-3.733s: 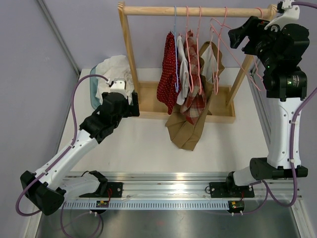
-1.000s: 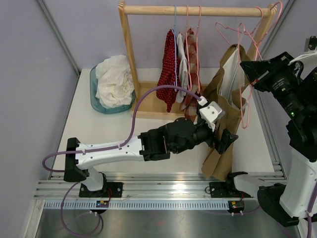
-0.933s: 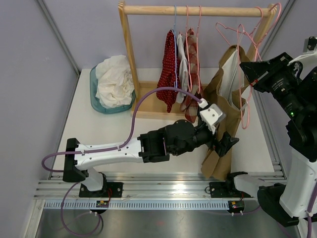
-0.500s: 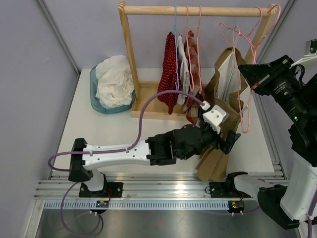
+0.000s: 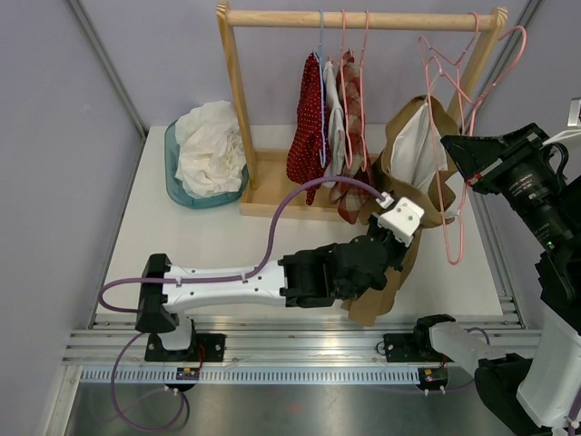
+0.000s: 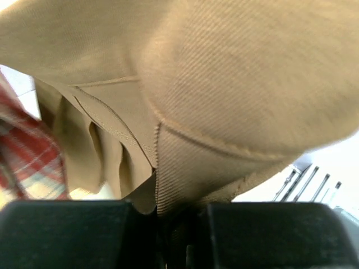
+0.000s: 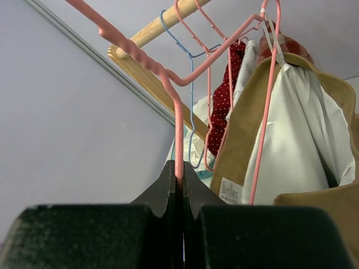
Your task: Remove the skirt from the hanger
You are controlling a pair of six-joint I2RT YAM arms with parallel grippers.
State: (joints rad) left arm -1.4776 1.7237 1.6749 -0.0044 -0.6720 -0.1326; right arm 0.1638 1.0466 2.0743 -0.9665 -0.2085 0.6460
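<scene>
Your left gripper (image 6: 168,235) pinches the tan twill skirt (image 6: 235,84), right gripper (image 7: 180,196) clamps its pink wire hanger (image 7: 176,140); skirt not yet off.

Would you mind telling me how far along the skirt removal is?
Done: the right gripper is shut on the pink hanger and the left gripper pinches the tan skirt. In hand: parting the two. Left: the waistband still hangs on the hanger, so the skirt has yet to come free.
</scene>
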